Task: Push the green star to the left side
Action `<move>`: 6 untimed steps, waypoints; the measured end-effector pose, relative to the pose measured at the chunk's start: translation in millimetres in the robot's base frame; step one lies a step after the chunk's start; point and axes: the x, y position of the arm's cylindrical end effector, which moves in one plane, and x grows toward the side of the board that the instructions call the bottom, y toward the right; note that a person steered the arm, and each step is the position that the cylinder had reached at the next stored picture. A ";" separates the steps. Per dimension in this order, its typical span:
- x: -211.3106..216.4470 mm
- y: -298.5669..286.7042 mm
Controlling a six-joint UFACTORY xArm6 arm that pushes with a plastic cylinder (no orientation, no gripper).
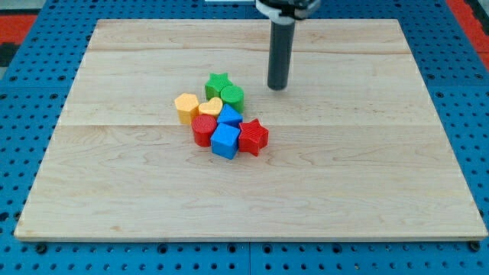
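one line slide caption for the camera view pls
Dark rod tip just right of green star block atop a block cluster on wooden board.

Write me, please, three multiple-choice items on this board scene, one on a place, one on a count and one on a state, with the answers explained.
1. Where is my tip relative to the green star?
A. At the view's right of it
B. At the view's left of it
C. Below the whole cluster

2. How many red blocks lie on the board?
A. One
B. Two
C. Four

3. Is my tip touching any block?
A. Yes, it presses on the green star
B. Yes, it presses on the red star
C. No, bare wood separates it from all blocks

Answers:
1. A, since the rod's end stands at the view's right of the star.
2. B, the red star and a red block at the cluster's left.
3. C, a gap shows between the tip and the nearest block, the green cylinder.
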 end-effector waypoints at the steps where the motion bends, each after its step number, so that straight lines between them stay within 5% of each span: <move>1: 22.9 -108.0; 3: 84.4 -178.0; 5: -15.1 -158.8; 6: -48.8 -59.3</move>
